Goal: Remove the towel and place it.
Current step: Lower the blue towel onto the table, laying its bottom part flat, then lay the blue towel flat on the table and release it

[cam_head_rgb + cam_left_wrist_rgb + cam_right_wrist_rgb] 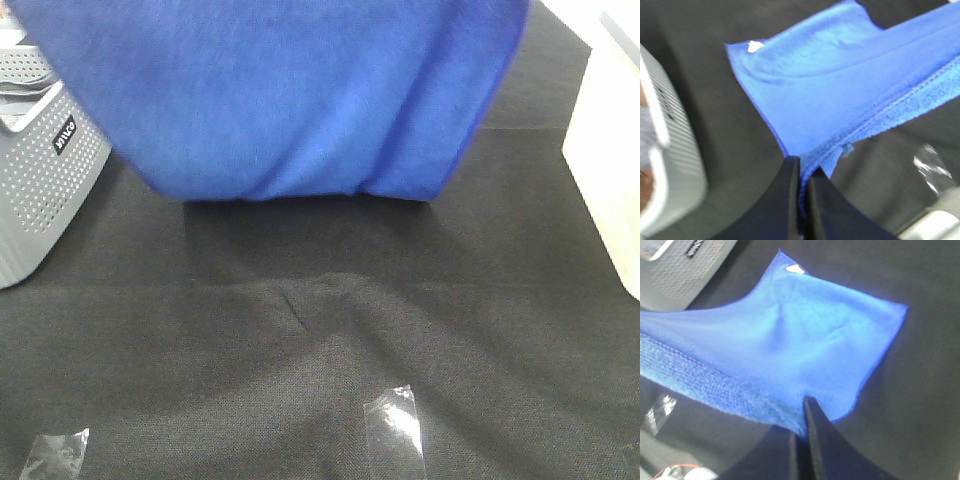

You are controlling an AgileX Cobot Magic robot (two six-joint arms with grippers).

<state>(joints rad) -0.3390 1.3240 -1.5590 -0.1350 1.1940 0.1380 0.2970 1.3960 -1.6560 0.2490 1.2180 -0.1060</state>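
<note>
The blue towel hangs in the air and fills the upper part of the exterior high view, with both grippers out of frame there. In the left wrist view my left gripper is shut on the towel's stitched edge, and the small white tag shows at a far corner. In the right wrist view my right gripper is shut on the towel's edge, with the white tag at the far corner. The towel's lower end droops toward the black table cloth.
A grey perforated basket stands at the left edge of the table. A pale wooden box stands at the right. Two strips of clear tape lie on the cloth near the front.
</note>
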